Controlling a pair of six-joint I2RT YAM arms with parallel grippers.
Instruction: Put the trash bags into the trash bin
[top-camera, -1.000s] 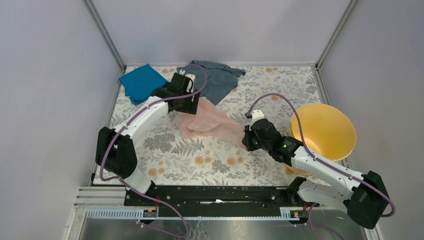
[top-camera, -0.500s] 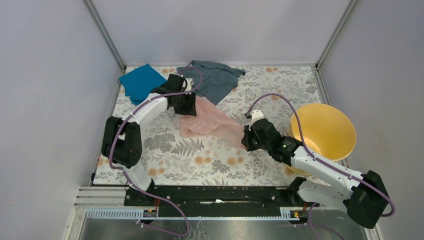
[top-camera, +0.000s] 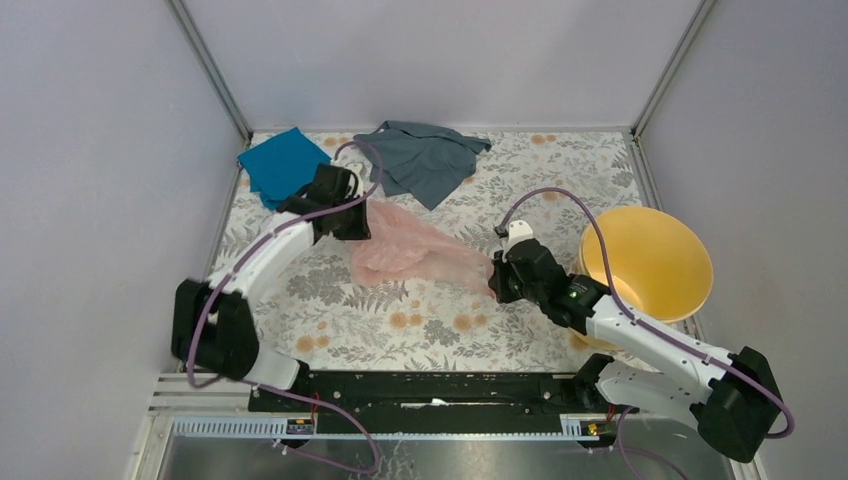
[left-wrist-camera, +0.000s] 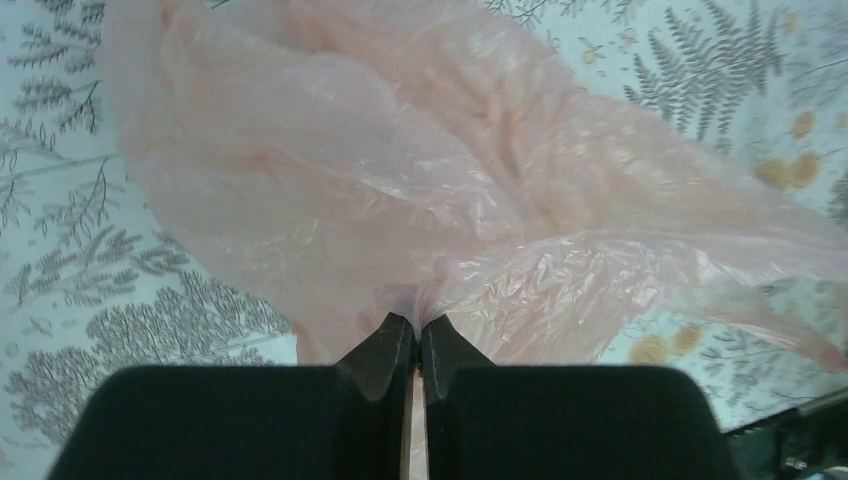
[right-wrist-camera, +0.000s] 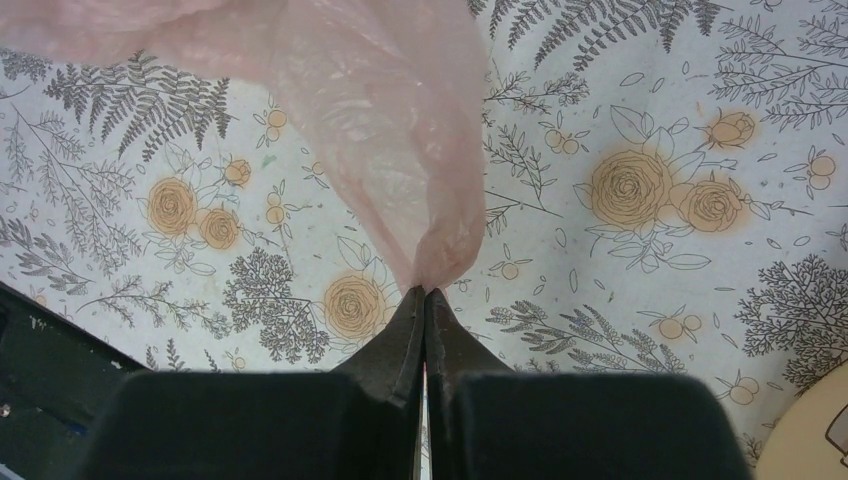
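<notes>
We record the pink bag (top-camera: 410, 245) at the centre of the overhead view, spread over the flower-printed table (top-camera: 420, 325) and stretched between the two arms. It is outside the yellow bin (top-camera: 650, 262), which stands upright at the right edge of the table with its mouth open.

The left fingers (top-camera: 358, 222) are at the upper left end of the bag. In the left wrist view these fingers (left-wrist-camera: 380, 355) are pressed together with only a hairline gap, and a bunched edge of the bag (left-wrist-camera: 400, 170) is pinched between their tips. The film fans out wide and wrinkled above them in that frame.

The right fingers (top-camera: 493, 282) are at the lower right end of the bag, just left of the bin. In the right wrist view these fingers (right-wrist-camera: 402, 345) are also closed tight, gripping a narrow twisted corner of the bag (right-wrist-camera: 400, 120) that hangs into the frame from the top. A sliver of the bin's wall (right-wrist-camera: 815, 440) shows at the lower right corner there.

We cannot tell how much of the bag rests on the table.

A teal cloth (top-camera: 283, 163) lies at the upper left of the table, a grey cloth (top-camera: 428, 158) at the top centre; both are clear of the bag.
</notes>
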